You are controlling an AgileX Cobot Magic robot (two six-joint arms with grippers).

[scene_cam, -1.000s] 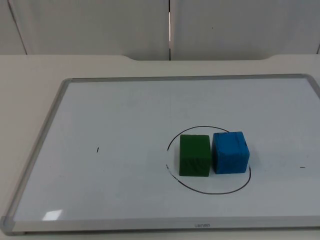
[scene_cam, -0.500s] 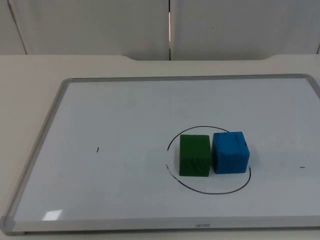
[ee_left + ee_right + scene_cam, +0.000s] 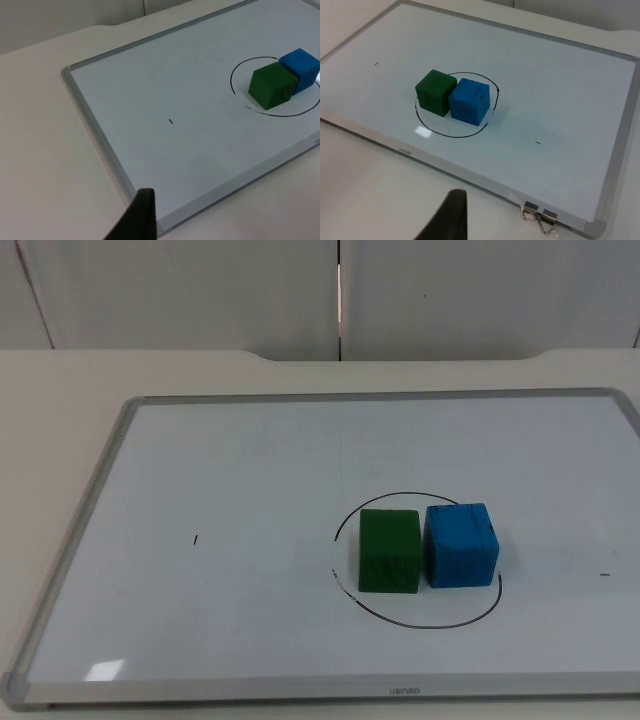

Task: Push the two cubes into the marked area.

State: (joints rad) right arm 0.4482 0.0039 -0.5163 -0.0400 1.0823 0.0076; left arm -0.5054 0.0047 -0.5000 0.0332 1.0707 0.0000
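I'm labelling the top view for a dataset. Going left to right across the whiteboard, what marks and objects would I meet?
Whiteboard frame → small black tick → green cube → blue cube → short black dash. Both cubes sit inside the drawn circle.

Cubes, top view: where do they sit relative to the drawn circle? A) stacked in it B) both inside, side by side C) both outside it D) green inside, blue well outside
B: the green cube and the blue cube stand side by side on the whiteboard inside the drawn circle, the blue one's outer edge close to the line.
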